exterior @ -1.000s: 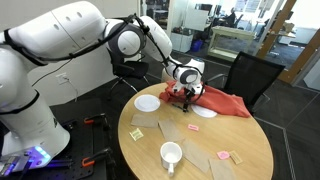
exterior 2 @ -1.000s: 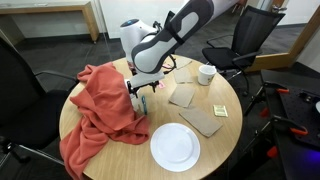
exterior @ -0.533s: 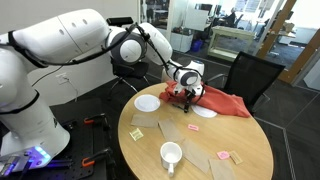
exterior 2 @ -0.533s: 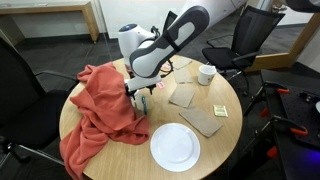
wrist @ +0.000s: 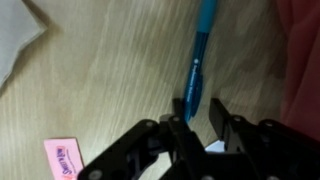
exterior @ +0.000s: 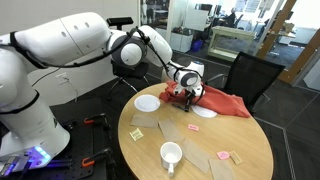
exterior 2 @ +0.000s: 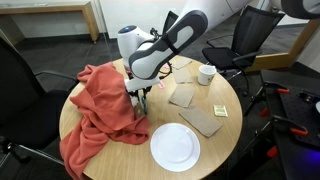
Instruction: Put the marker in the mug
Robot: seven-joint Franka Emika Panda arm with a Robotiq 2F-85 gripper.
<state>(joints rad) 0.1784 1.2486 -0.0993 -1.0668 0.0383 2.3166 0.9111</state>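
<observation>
Across the middle of both exterior views: a round, light wooden table (exterior: 250, 140), carrying everything listed below. Upper left of an exterior view: a white Franka arm reaching to the table's far edge, with its black gripper (exterior: 181, 90) lowered just above the wood. Beside the gripper: a crumpled red cloth (exterior 2: 95, 115), bunched close against it and running down the right border of the wrist view. Near the table edge, a flat white round plate (exterior 2: 175, 146). Well apart from the gripper, on the opposite side of the table: a small white cylindrical mug (exterior: 171, 155), upright, mouth unobstructed. Between the gripper and the mug: flat tan paper pieces (exterior 2: 186, 96), lying low. Centre of the wrist view: a slim teal-blue marker (wrist: 198, 60), lying flat on the wood, long axis running from top centre steeply down and slightly left. Its lower end sits between the black fingertips (wrist: 215, 108). Jaws: parted, straddling that end across the barrel's width, with a gap showing on the right side, so not yet gripping. Judgement: closing would catch the marker near one end, so it may tilt. The cloth edge is the nearest snag. Lower left of the wrist view: a small pink sweetener packet (wrist: 62, 160), clear of the jaws.
</observation>
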